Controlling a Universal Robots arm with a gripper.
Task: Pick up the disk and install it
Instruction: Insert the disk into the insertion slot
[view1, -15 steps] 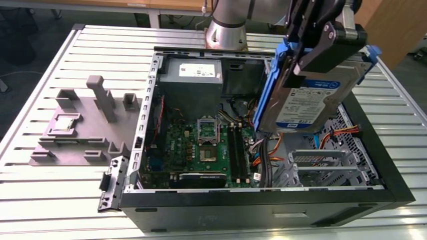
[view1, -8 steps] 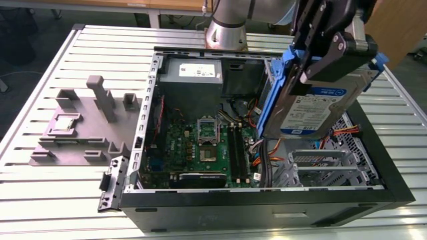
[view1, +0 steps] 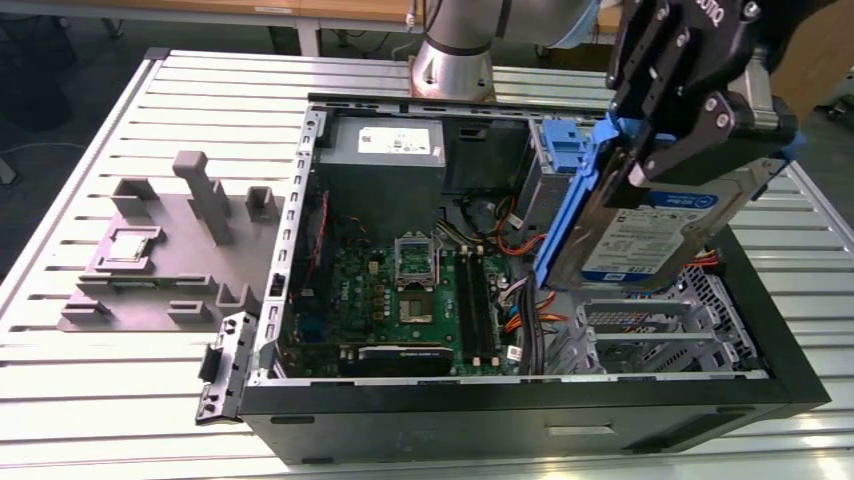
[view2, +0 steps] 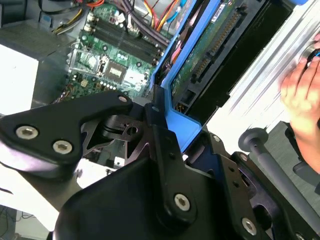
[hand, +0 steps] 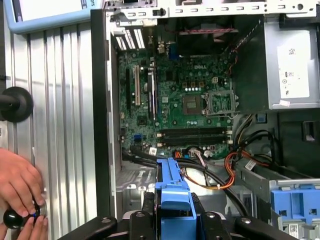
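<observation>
**Disk (view1: 654, 230) hanging over the open PC case (view1: 534, 412)**

Gripper (view1: 671, 168) is clamped tight on the top edge of the drive's blue carrier, so the disk hangs nearly upright, a bit tilted, label side out. It sits above the metal drive cage (view1: 654, 335) on the exterior view's right, not in it yet. Motherboard (view1: 414, 290) lies just beside. A person's hand (hand: 17, 185) rests on the slatted table (hand: 60, 125) outside the case.

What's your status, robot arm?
Fingers shut on the disk, held above the open computer case. Disk not yet in the drive cage. Person's hand beside the case.
</observation>
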